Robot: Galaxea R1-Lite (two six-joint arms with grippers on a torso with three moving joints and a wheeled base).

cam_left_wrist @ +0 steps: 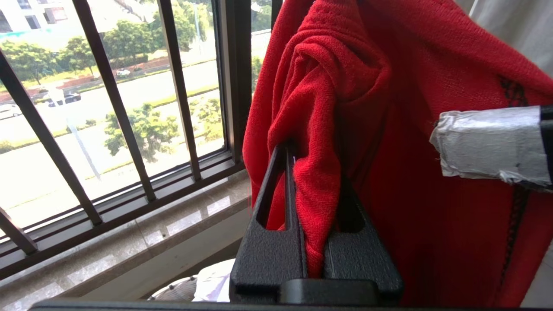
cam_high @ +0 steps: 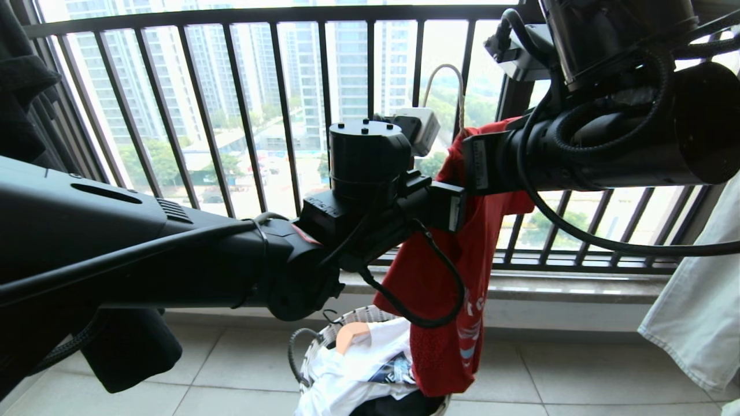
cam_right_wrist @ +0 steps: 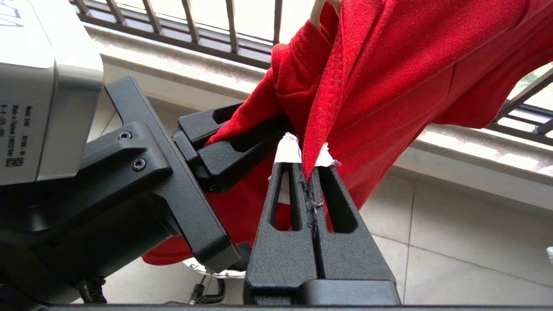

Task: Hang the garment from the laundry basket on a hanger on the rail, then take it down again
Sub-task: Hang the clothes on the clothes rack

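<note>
A: Where is the red knitted short-sleeved T-shirt (cam_high: 462, 277) now?

B: Up in the air in front of the dark barred window railing (cam_high: 243, 110), its tail hanging over the far right rim of the small round woven white-and-black laundry basket (cam_high: 324, 338) on the tiled floor. The left gripper (cam_left_wrist: 317, 242) is clamped on a bunched fold; the right gripper (cam_right_wrist: 312, 203) is pinched tight on a hem edge right beside it.

A: And the hanger?

B: A thin cream-white wire hanger (cam_high: 445, 78) shows as a loop above the shirt. I'd judge the shirt is being worked onto it, so draw the two grips apart to open the fabric and keep the cloth taut but unstretched.

A: Any writing?

B: White lettering low on the shirt, too creased to read; small labels on the arms and a grey camera box (cam_right_wrist: 39, 86), illegible.
</note>
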